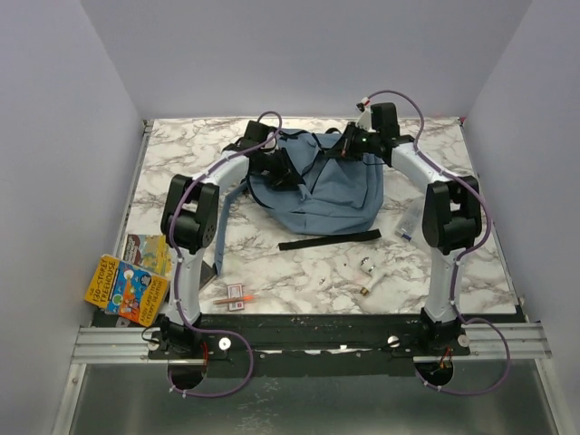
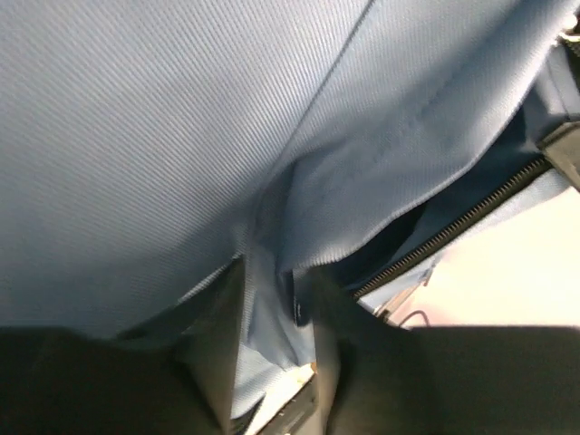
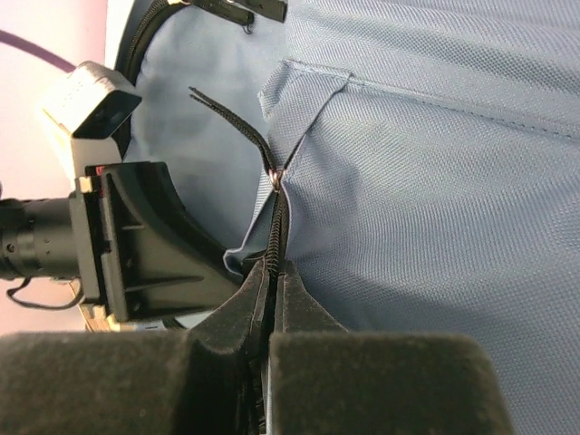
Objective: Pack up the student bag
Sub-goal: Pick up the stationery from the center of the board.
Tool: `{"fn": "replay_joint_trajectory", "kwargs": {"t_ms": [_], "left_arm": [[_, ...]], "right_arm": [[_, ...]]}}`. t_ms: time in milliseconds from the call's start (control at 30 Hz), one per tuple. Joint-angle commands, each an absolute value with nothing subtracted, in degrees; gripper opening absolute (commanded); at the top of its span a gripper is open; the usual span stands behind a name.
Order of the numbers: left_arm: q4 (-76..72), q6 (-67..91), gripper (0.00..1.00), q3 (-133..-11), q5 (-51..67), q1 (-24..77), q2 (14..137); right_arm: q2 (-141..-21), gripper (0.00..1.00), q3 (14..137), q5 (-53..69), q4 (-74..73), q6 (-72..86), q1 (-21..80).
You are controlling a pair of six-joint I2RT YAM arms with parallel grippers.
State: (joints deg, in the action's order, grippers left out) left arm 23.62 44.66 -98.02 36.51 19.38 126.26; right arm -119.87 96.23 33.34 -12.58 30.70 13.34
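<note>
The student bag point(image 1: 319, 192), a dusty-blue backpack, lies at the back middle of the marble table. My left gripper point(image 1: 272, 165) is over its middle. In the left wrist view the left gripper point(image 2: 275, 304) is partly open at a fold of the bag's blue fabric point(image 2: 181, 136), with an open zipper point(image 2: 453, 227) to the right. My right gripper point(image 1: 349, 145) is at the bag's top right. In the right wrist view the right gripper point(image 3: 275, 276) is shut on the bag's black zipper edge point(image 3: 276, 213). The left arm's wrist point(image 3: 118, 236) shows close on the left.
Two colourful books point(image 1: 127, 288) lie at the table's front left edge. A loose black strap point(image 1: 328, 240) lies in front of the bag. A red pen point(image 1: 234, 297), small white and brass items point(image 1: 367, 268) and a clear packet point(image 1: 410, 223) lie near the front.
</note>
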Motion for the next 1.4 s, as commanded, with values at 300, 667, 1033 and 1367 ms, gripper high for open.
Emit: {"fn": "replay_joint_trajectory", "kwargs": {"t_ms": [300,667,1033,1367], "left_arm": [[31.99,34.19,0.96,-76.02,26.03,20.29,93.98],[45.71,62.49,0.85,-42.43,5.64,21.35,57.94],[66.99,84.37,0.99,-36.5,-1.63,13.98,44.11],[66.87,90.65,0.98,-32.32,4.01,9.94,47.47]], "right_arm": [[-122.56,0.01,101.72,32.71,-15.52,27.6,14.14],[-121.95,0.01,99.56,30.86,-14.65,26.72,15.0],[-120.75,0.01,98.37,30.87,-13.27,26.59,16.78],[-119.86,0.01,97.66,30.24,-13.0,26.12,16.94]]}}
